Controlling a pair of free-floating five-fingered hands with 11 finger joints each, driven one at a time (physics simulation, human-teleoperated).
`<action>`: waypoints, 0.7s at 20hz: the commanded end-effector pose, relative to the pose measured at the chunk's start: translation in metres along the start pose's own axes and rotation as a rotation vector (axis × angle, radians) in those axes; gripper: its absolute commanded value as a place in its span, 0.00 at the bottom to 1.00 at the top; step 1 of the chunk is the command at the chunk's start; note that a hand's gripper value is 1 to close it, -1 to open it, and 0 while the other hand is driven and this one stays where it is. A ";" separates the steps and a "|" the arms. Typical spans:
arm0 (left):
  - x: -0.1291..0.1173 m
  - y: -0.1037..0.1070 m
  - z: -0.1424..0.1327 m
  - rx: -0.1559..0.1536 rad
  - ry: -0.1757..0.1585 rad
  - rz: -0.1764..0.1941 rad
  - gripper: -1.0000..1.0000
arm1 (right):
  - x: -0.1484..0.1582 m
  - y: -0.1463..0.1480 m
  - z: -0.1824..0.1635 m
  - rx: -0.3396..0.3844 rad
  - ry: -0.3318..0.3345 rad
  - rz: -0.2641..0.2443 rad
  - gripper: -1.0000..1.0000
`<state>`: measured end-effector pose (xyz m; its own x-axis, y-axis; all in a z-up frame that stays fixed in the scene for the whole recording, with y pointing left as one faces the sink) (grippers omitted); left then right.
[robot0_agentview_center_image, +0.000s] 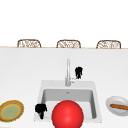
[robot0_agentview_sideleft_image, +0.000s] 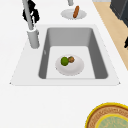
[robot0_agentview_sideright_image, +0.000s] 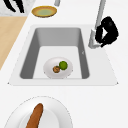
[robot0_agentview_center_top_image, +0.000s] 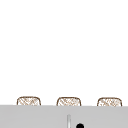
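Two hands on my screens: my right hand (robot0_agentview_center_image: 78, 72) sits curled just beside the faucet (robot0_agentview_center_image: 67, 72), at its side lever. My left hand (robot0_agentview_center_image: 41, 109) hangs at the sink's (robot0_agentview_center_image: 96, 100) front left rim; its grip I cannot tell.

The front view faces the sink (robot0_agentview_center_image: 67, 100) head-on across the counter, with chairs (robot0_agentview_center_image: 68, 44) beyond in the upper frame. The two side views look steeply down along the basin from opposite ends, closer in; both share the bowl (robot0_agentview_sideleft_image: 70, 65) inside. The upper view aims higher, sharing the faucet (robot0_agentview_center_top_image: 68, 121) at its bottom edge.
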<state>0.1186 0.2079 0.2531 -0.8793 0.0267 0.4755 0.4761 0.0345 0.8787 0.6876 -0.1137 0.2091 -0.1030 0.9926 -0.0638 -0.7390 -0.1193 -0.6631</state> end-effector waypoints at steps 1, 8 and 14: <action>0.000 0.000 0.000 0.000 0.000 0.000 0.50 | 0.024 -0.018 0.015 0.032 0.014 -0.011 1.00; 0.000 0.000 0.000 0.000 0.000 0.000 0.50 | 0.056 -0.016 0.013 0.010 0.239 0.174 1.00; 0.000 0.000 0.000 0.000 0.000 0.000 0.50 | 0.096 -0.011 0.001 0.029 0.474 0.435 1.00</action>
<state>0.1186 0.2079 0.2531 -0.8793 0.0267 0.4755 0.4761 0.0345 0.8787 0.6778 -0.0396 0.1896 -0.0609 0.6983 -0.7133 -0.6839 -0.5497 -0.4798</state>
